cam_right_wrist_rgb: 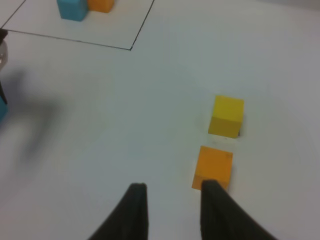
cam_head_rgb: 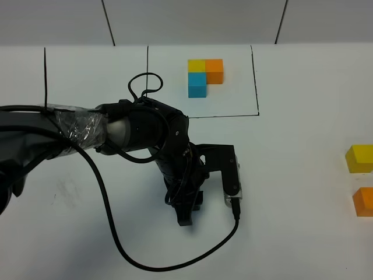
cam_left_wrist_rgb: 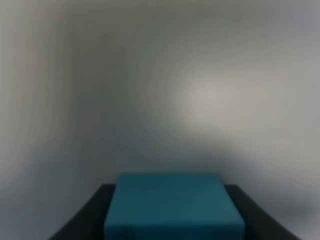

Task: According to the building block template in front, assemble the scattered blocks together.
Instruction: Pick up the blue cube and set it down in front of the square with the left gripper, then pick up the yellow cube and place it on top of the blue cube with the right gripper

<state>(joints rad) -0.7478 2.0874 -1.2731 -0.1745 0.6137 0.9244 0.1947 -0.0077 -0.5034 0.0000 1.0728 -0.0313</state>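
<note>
The template stands at the back inside a black-outlined area: a yellow block, an orange block and a blue block, joined in an L. My left gripper is low over the middle of the table. In the left wrist view the left gripper is shut on a loose blue block; this block is hidden in the exterior view. A loose yellow block and a loose orange block lie at the far right. My right gripper is open and empty, just short of the orange block.
A black cable loops from the left arm across the front of the white table. Black lines mark the template area. The template's blue block and orange block also show in the right wrist view.
</note>
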